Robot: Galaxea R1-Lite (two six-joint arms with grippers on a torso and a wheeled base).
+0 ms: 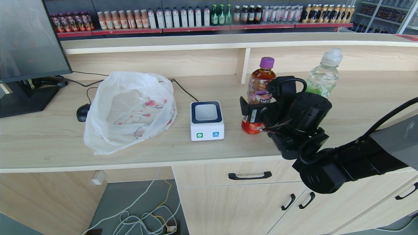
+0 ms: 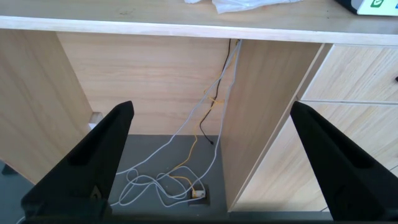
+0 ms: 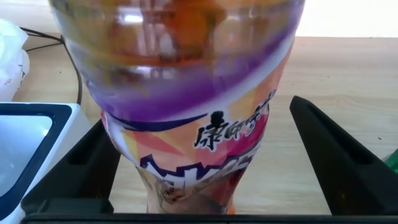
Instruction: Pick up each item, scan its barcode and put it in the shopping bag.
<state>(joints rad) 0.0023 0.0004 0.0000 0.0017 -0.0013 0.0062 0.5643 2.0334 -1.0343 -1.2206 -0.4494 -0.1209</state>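
Observation:
A tea bottle (image 1: pixel 259 85) with a purple cap stands upright on the wooden counter (image 1: pixel 359 107), just right of the white scanner (image 1: pixel 207 120). My right gripper (image 1: pixel 261 106) is open around its lower half, one finger on each side. In the right wrist view the tea bottle (image 3: pixel 199 93) sits between the fingers (image 3: pixel 336 162) of the right gripper (image 3: pixel 205 171), with a small gap on one side. A clear water bottle (image 1: pixel 323 78) stands behind to the right. The white shopping bag (image 1: pixel 130 111) lies open left of the scanner. My left gripper (image 2: pixel 211 162) hangs open and empty just off the counter's front edge.
A monitor (image 1: pixel 29 39) and a black mouse (image 1: pixel 83 112) occupy the counter's left end. A raised back ledge (image 1: pixel 228 42) borders the counter. Drawers and cupboard doors (image 1: pixel 249 176) lie under the front edge, with loose cables (image 2: pixel 180 180) on the floor in an open bay.

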